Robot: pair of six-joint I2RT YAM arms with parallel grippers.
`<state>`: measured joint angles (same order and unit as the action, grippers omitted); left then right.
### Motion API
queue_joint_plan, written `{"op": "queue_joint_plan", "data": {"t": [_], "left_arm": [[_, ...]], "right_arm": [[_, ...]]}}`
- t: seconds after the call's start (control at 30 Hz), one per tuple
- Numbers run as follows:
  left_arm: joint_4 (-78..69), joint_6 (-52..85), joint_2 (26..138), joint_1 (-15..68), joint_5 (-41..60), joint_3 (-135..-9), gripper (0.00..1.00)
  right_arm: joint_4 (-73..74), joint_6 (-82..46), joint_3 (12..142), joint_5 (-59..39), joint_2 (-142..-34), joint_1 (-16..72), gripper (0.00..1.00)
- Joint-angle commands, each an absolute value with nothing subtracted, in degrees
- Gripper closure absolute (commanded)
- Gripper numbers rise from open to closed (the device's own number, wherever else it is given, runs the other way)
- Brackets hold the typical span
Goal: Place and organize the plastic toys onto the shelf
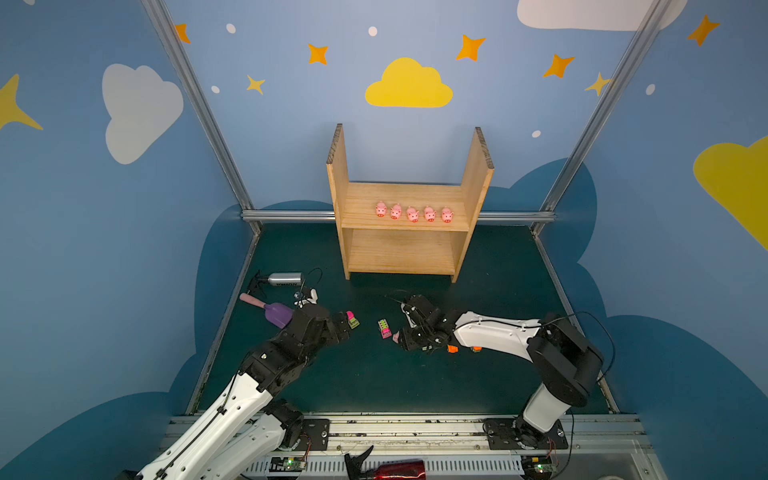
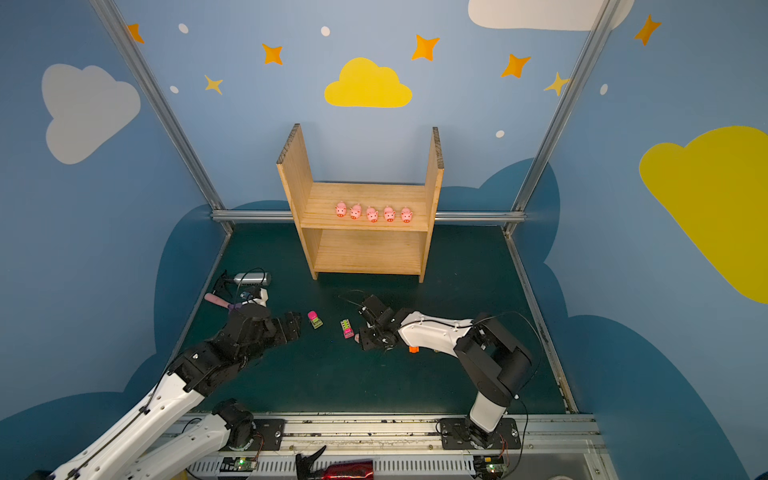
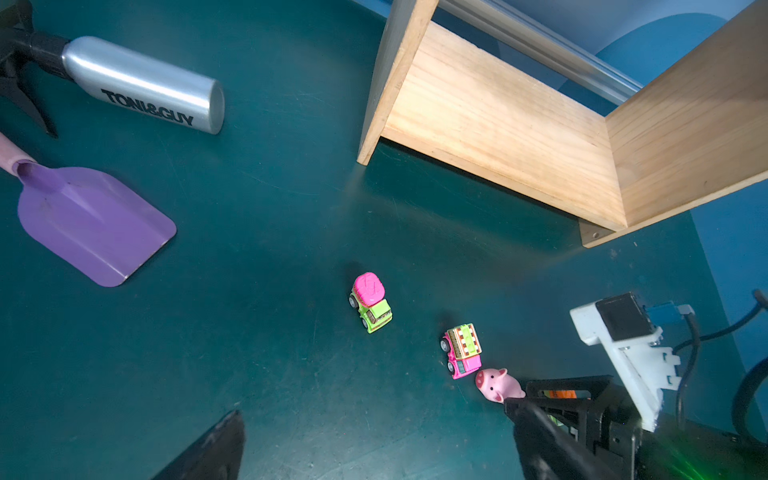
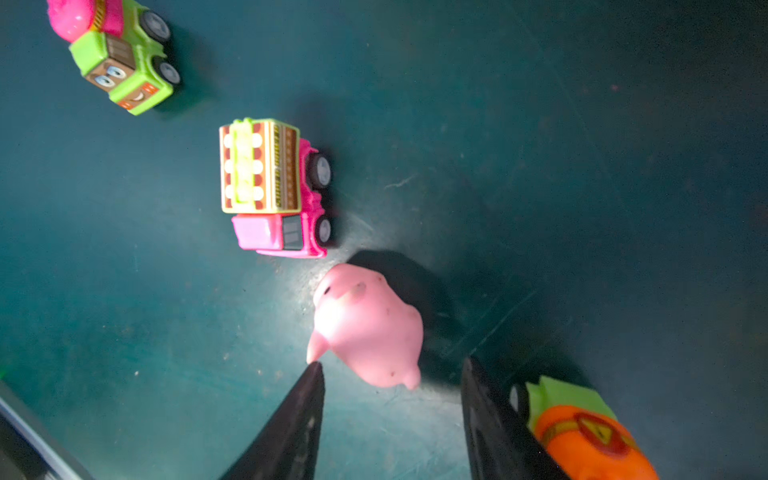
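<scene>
Pig [image 4: 365, 324] sits on counter [image 4: 582, 145], just beside pink truck [image 4: 270, 187], at tips of right jaws: spread, pinching nothing. Left jaws wide apart, empty. Pig likely light, squashy, rounded; best pinched gently across its flanks.

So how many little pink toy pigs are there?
6. Five pigs stand in a row on the wooden shelf's upper board; the sixth is on the green table, at the right gripper's tips.
</scene>
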<state>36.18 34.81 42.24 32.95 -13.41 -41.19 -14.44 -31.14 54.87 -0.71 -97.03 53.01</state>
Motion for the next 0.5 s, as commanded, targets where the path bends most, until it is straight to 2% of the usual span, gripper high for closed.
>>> {"op": "queue_joint_plan", "data": {"t": [0.0,0.17,0.4,0.47], "left_arm": [[37.56,35.41,41.04,32.72,-13.45,-41.27,0.00],[38.45,35.60,38.95,32.72,-14.02,-40.87,0.00],[38.36,35.83,39.63,32.76,-12.59,-40.69,0.00],[38.41,36.10,39.73,32.75,-12.31,-40.39,0.00]], "right_arm": [[-15.74,-29.64,55.62,-1.67,-94.12,53.17,0.45],[-18.84,-28.21,57.49,-0.17,-90.81,53.26,0.48],[-26.08,-24.27,65.79,2.07,-94.34,52.14,0.72],[-28.01,-23.59,68.87,1.72,-97.05,51.82,0.73]]}}
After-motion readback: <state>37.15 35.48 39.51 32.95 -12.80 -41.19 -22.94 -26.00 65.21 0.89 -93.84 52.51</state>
